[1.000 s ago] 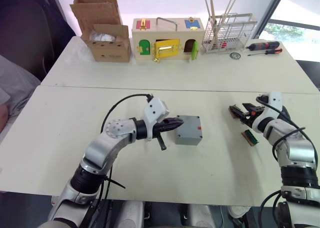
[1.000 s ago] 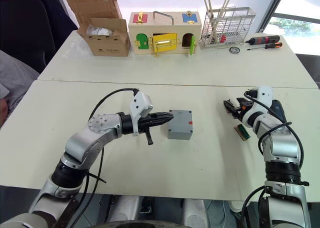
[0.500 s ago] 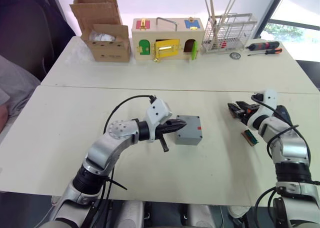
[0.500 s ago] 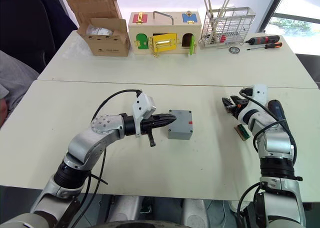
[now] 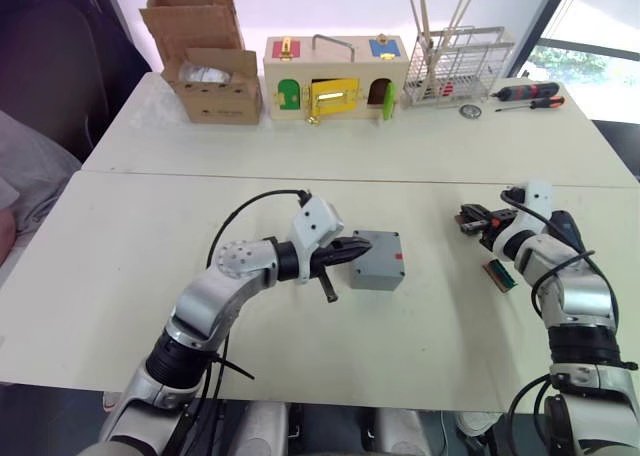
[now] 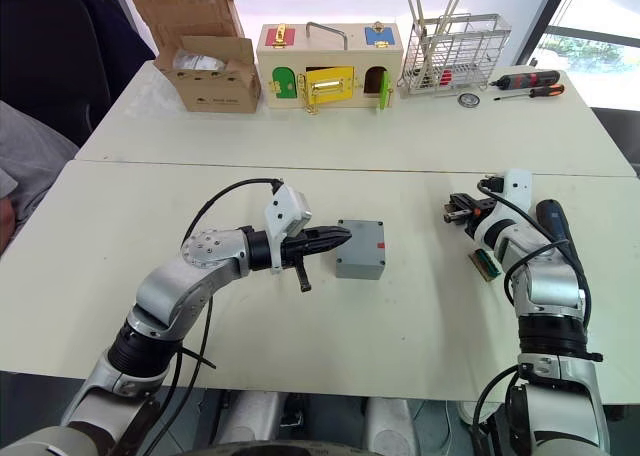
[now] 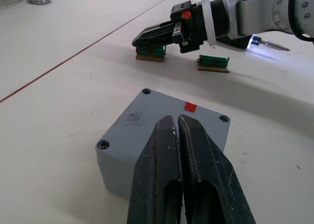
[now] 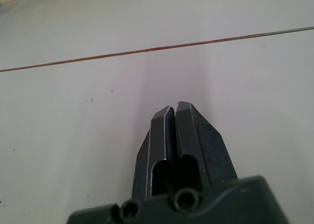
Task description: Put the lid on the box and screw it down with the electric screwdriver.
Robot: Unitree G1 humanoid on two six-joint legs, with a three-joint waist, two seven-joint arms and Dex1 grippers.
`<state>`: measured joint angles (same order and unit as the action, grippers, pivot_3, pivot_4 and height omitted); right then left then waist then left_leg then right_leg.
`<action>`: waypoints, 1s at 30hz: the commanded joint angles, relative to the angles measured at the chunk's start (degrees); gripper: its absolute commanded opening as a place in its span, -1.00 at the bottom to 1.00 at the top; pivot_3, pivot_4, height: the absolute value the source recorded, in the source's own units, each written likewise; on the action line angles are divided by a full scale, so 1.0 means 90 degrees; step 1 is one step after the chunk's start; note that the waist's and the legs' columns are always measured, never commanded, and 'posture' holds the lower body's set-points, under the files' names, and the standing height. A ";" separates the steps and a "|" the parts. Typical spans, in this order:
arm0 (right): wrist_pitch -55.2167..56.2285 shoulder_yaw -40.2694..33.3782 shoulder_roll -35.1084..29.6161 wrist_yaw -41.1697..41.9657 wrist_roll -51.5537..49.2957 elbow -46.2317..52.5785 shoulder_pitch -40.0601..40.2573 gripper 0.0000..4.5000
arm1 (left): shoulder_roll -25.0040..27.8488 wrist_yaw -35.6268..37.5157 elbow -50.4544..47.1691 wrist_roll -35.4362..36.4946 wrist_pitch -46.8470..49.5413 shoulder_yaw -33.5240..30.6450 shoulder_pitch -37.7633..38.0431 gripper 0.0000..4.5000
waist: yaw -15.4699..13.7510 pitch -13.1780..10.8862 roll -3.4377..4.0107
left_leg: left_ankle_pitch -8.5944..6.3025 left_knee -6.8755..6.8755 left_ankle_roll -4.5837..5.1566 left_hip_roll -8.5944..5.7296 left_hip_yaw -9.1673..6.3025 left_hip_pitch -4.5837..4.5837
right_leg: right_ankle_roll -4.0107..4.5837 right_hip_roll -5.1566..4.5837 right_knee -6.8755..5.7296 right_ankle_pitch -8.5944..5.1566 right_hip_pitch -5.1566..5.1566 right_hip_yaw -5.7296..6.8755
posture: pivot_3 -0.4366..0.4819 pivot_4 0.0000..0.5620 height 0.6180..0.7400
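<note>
You are looking at the box, a small grey cube sitting mid-surface with its lid apparently already seated, likely light, stiff and smooth-walled, so grip its opposite sides, while your left end effector is staying clenched on nothing and your right end effector has just closed on nothing.

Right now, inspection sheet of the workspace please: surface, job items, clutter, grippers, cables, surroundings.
Surface: pale table, seam across it.
Job's things: grey box with lid on; electric screwdriver lying beside right arm.
Clutter: two small green-topped blocks, cardboard box, wooden box, wire rack, hand screwdrivers.
Grippers: left gripper shut, tips at the box; right gripper shut, empty.
Cables: black cable on left arm.
Surroundings: window.
</note>
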<state>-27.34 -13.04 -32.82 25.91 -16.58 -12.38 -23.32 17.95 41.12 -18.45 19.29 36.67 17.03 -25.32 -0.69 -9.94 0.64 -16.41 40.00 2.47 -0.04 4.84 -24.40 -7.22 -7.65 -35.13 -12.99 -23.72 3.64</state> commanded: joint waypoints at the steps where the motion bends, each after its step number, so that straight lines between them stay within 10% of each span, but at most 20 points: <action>1: -0.0148 -0.0332 -0.0067 -0.0036 -0.0241 0.0724 -0.0002 -0.98 | -0.0005 -0.0019 -0.0036 0.0044 -0.0192 -0.0185 -0.0047 -0.96 | 0.0002 0.0000 0.0000 | 0.0000 0.0000 0.0000 0.0001 0.0000 0.0000 | 0.0000 0.0000 0.0000 0.0000 0.0000 0.0000 | -0.05 -0.47 0.82; 17: -0.1432 -0.0086 -0.0144 0.1185 -0.1864 0.3636 0.0726 -0.98 | 0.0743 0.0244 -0.0128 0.0305 0.0040 -0.0805 0.0128 -0.96 | 0.0001 -0.0001 0.0001 | -0.0014 -0.0004 0.0023 0.0010 -0.0003 0.0000 | 0.0000 0.0005 0.0000 0.0000 -0.0003 0.0002 | -0.05 -0.47 0.82; 30: -0.1388 0.0509 0.0267 0.0984 -0.1829 0.3864 0.1258 -0.98 | 0.0889 0.0108 -0.0425 0.0328 0.0166 -0.0742 0.0462 -0.96 | -0.0006 -0.0001 0.0000 | -0.0009 -0.0002 0.0014 0.0005 -0.0003 0.0000 | 0.0001 0.0000 0.0000 0.0000 -0.0002 0.0002 | -0.05 -0.47 0.82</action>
<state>-40.62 -7.69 -30.65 35.00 -32.41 20.58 -12.00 26.02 42.37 -19.78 21.75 38.20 10.46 -20.88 -0.74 -9.95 0.64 -16.49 39.99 2.59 0.00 4.81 -24.40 -7.22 -7.65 -35.13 -12.99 -23.73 3.66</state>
